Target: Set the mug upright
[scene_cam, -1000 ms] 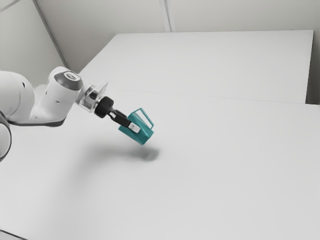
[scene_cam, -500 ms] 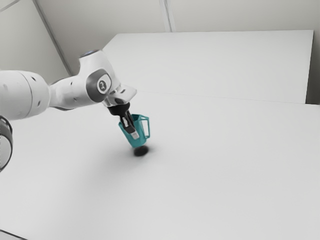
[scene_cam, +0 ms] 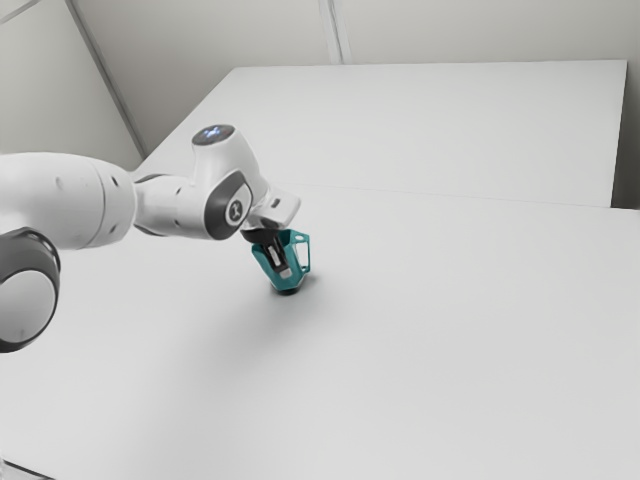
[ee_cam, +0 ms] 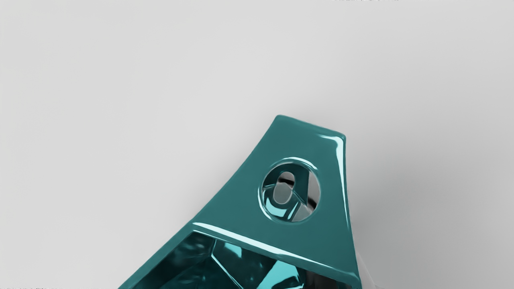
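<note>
Mug has swung nearly upright and sunk close to the tabletop, the pincer holding it. Final levelling probably remains.

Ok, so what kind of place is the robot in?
Maybe a robot lab, a pretend one made on a computer: there's a white robot arm, a big pale table and a plain wall behind.

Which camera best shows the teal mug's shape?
The exterior view: it shows the mug from rim to narrow bottom, though the claw hides some. The wrist view shows, close up, the handle's top, its round hole and part of the opening.
</note>
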